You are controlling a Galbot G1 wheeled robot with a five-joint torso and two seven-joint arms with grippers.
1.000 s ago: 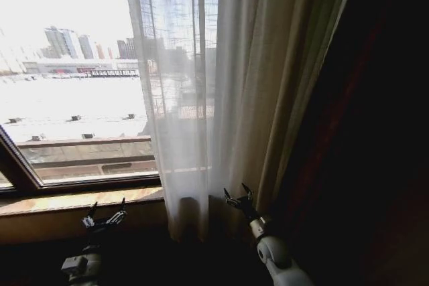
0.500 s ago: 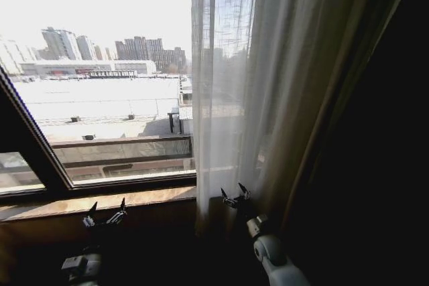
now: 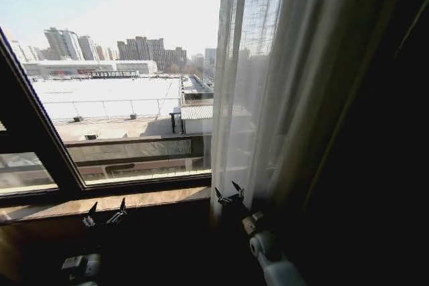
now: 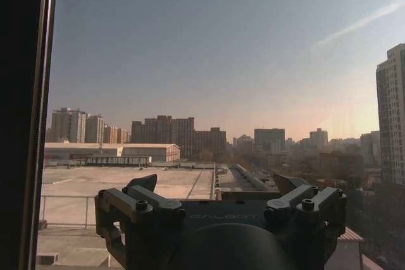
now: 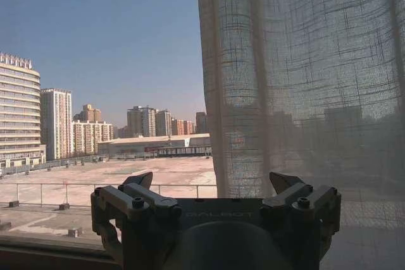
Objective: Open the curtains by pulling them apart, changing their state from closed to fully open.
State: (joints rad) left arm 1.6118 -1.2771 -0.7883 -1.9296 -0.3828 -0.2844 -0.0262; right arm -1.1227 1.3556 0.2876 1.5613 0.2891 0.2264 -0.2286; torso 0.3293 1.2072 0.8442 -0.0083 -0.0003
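Beside the curtains [image 3: 268, 92], right gripper [image 3: 228, 195] (fingers spread); by bare glass, left gripper [image 3: 104, 215] (likewise spread).

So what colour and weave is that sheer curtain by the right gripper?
White, see-through, with an open grid-like weave; the curtain shows it best in the right wrist view, beyond the right gripper.

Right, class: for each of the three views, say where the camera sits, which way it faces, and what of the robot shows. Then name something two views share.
Head view: up on the head, looking forward and down at the window sill; left gripper and right gripper both show, open.
Left wrist view: behind the left gripper, facing out through bare glass at the city.
Right wrist view: behind the right gripper, facing the window, partly through the curtains.
Shared: head and right wrist views both show the curtains.
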